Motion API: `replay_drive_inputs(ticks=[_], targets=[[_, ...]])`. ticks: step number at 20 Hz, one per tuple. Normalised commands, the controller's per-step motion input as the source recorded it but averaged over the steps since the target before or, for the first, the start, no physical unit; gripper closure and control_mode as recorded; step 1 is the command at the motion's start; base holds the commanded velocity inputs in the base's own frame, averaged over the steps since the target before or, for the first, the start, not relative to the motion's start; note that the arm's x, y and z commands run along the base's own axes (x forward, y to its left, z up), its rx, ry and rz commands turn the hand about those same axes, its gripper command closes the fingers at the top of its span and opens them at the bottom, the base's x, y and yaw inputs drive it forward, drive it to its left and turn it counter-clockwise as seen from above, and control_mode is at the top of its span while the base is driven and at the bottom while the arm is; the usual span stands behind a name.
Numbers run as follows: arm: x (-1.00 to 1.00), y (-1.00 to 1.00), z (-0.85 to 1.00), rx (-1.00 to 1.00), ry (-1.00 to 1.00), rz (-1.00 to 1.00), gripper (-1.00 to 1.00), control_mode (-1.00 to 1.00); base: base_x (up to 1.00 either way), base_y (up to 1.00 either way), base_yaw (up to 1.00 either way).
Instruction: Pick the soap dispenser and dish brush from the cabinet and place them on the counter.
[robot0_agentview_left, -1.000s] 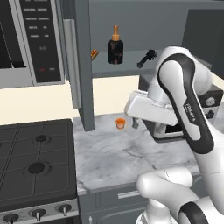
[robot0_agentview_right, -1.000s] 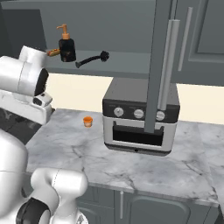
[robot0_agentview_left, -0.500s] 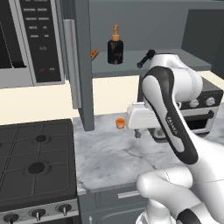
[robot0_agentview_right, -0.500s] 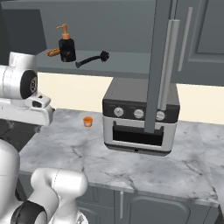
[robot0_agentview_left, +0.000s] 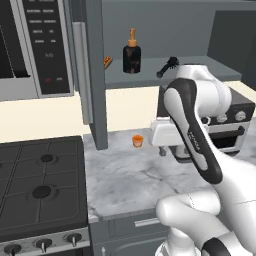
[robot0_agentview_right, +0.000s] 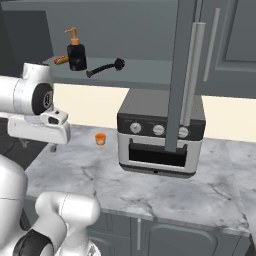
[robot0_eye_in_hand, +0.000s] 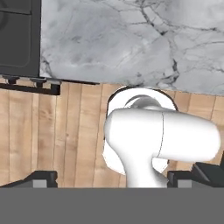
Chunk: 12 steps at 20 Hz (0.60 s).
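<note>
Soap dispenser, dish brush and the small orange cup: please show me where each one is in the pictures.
soap dispenser (robot0_agentview_left: 131, 58), left base view, on its black body.
dish brush (robot0_agentview_right: 105, 68), right base view, on the middle of its black handle.
orange cup (robot0_agentview_left: 137, 141), left base view, on its side wall.

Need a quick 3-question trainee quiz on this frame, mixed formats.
1. True or false: the soap dispenser stands on the cabinet shelf.
2. Which lies nearer the toaster oven: A) the dish brush, B) the dispenser?
3. Fill in: the small orange cup sits on the ____.

Key: 1 true. 2 A. 3 counter.
</note>
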Motion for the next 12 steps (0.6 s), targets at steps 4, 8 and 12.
replay_drive_inputs(ticks=[4, 8, 12], targets=[[0.38, -0.01, 0.06, -0.01, -0.04, -0.07, -1.0, -1.0, 0.0, 0.0, 0.0], [0.39, 0.0, 0.14, -0.05, -0.04, -0.09, -1.0, -1.0, 0.0, 0.0, 0.0], [0.32, 0.0, 0.2, -0.06, -0.07, -0.1, -1.0, -1.0, 0.0, 0.0, 0.0]])
